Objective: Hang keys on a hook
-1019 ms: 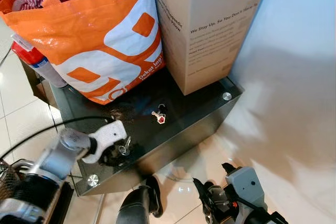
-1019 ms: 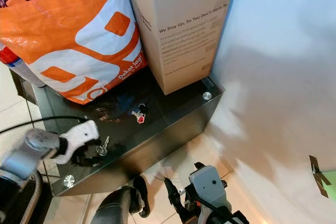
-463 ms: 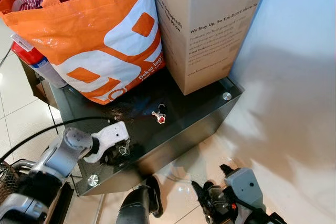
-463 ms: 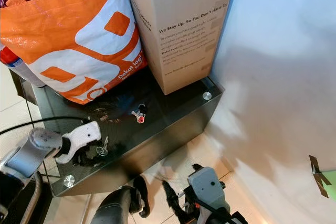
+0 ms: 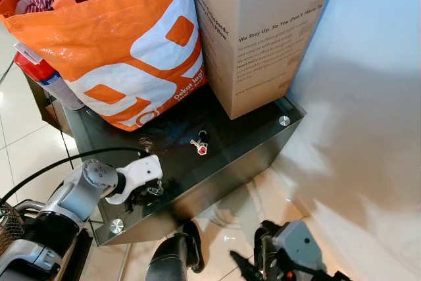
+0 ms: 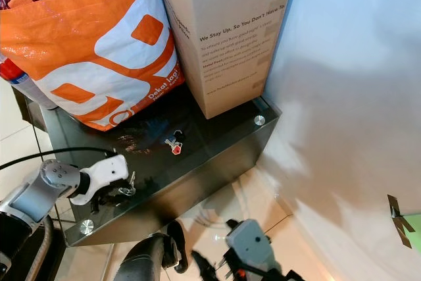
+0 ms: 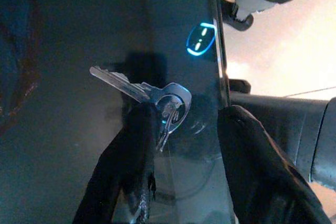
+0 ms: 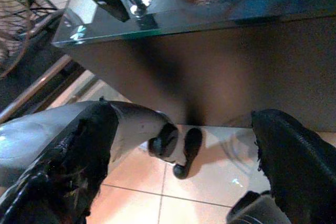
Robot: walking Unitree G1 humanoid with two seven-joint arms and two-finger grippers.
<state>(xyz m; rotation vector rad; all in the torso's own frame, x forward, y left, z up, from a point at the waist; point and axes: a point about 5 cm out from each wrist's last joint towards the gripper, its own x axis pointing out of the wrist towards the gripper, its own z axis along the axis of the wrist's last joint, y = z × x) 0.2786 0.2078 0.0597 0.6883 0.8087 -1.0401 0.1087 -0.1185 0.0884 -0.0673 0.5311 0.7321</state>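
A dark glass tabletop (image 5: 250,139) carries a cardboard box (image 5: 263,24) and an orange bag (image 5: 125,51). The left gripper (image 7: 181,145) has its fingers (image 7: 131,161) spread around silver keys (image 7: 152,95) lying flat near the edge. The right gripper (image 8: 178,166) hangs open at about tabletop height. The keys might skid on the slick glass.

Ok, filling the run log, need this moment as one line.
phase: grasping | left gripper: open around keys on glass table | right gripper: open, empty, at about tabletop height | hook: unseen
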